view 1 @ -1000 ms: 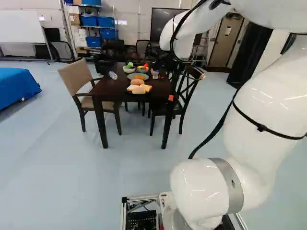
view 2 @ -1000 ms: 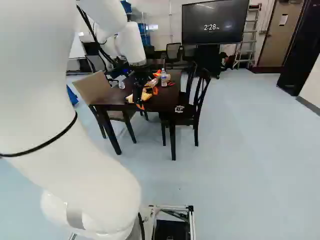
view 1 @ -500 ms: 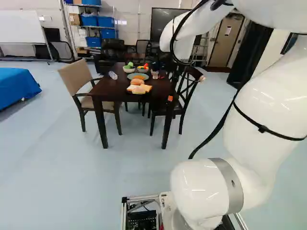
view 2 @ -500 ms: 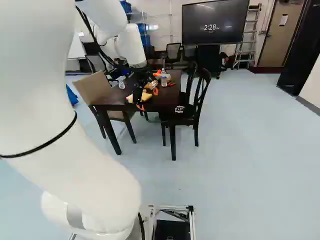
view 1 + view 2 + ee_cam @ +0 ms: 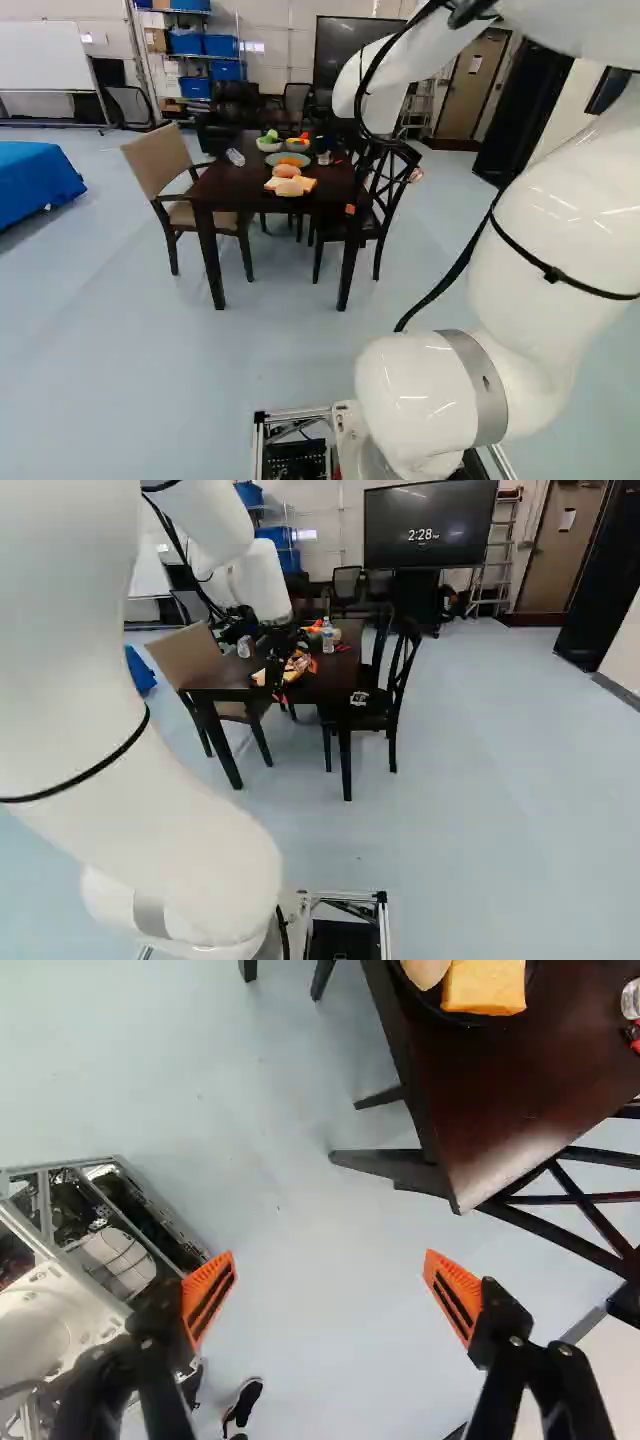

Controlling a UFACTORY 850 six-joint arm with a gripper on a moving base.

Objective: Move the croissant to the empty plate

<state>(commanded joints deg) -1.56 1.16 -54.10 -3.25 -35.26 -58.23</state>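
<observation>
By table corner (image 5: pixel 458 1185), gripper (image 5: pixel 330 1260) is hanging above floor (image 5: pixel 280 1160), fingers (image 5: pixel 208 1295) wide apart, gripping nothing; probable croissant (image 5: pixel 286 171) is lying beside bread slices (image 5: pixel 304 184) on table (image 5: pixel 232 185); low approach is risking edge strike, crowding is inviting wrong pick

Bright, even light, apparently from overhead, washes the floor (image 5: pixel 200 370) and streaks the glossy arm (image 5: pixel 545 230) with glare in the left base view, as soft shadow falls below the blue cloth (image 5: pixel 35 180) and a sheen marks the dark surface (image 5: pixel 510 1100) in the wrist view.
</observation>
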